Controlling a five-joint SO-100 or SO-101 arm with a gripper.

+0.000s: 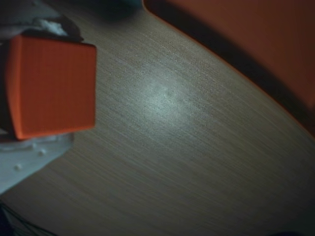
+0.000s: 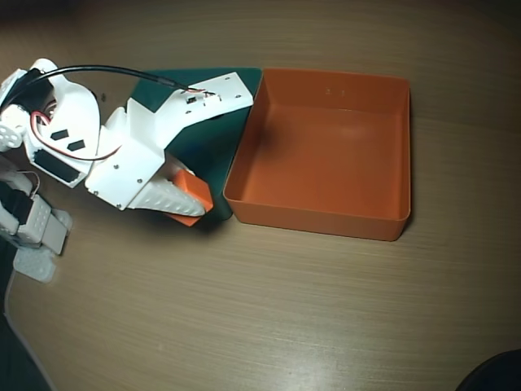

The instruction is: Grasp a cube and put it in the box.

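We see the claw (image 2: 198,198) gripping the orange cube (image 1: 51,86) above the wooden surface (image 2: 244,309), just left of the orange box (image 2: 319,213) in the overhead view.

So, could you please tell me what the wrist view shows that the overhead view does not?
Only the wrist view shows the cube close up, its broad matte orange face between pale parts of the end effector, which appears shut on it.

Only the overhead view shows the whole orange box lying empty, the teal-green tray partly hidden under the white arm, and a black cable.

Both show the cube, the wooden table and the box wall nearest the cube.
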